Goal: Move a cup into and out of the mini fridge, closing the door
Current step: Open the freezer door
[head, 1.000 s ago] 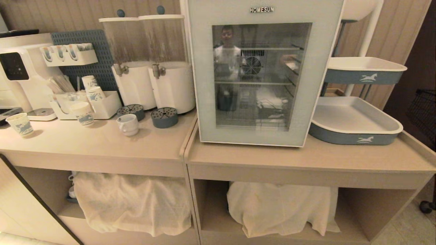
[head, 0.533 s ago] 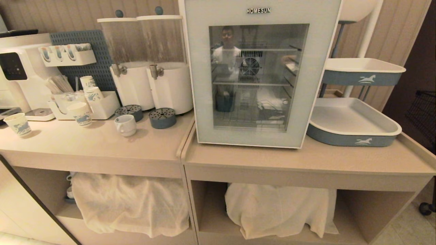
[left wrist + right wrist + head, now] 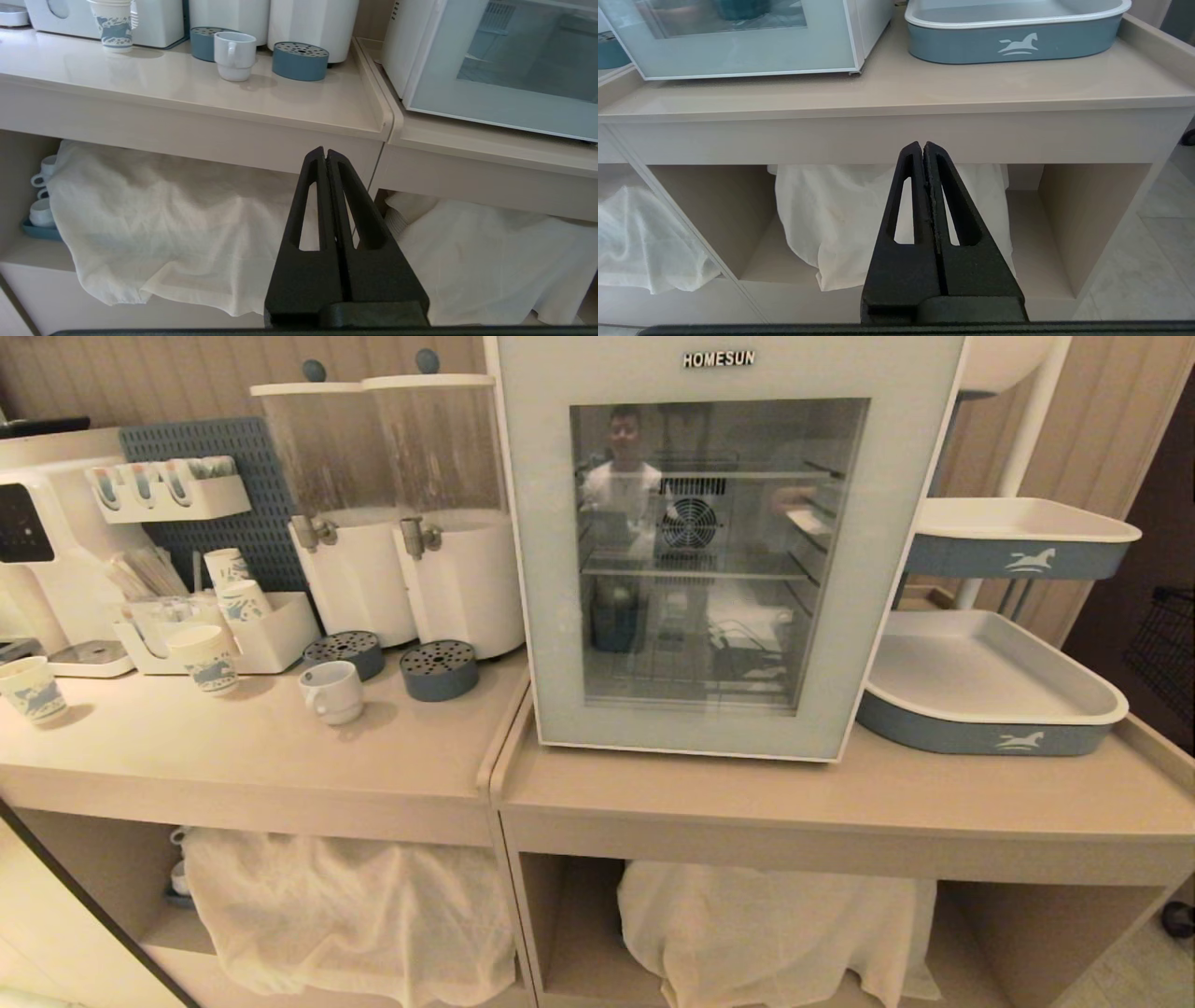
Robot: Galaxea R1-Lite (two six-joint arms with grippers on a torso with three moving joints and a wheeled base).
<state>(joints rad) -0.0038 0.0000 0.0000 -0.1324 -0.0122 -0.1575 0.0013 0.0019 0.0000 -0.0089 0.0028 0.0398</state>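
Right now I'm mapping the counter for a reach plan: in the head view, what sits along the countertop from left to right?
Blue-printed paper cup → squat white ceramic mug with loop handle → round blue perforated drip tray → white HOMESUN mini fridge with glass door → lower blue-sided white tray.

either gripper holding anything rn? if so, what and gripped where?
Nothing is held. The left gripper and right gripper are both shut on air, low in front of the counter. The cup sits untouched on the counter.
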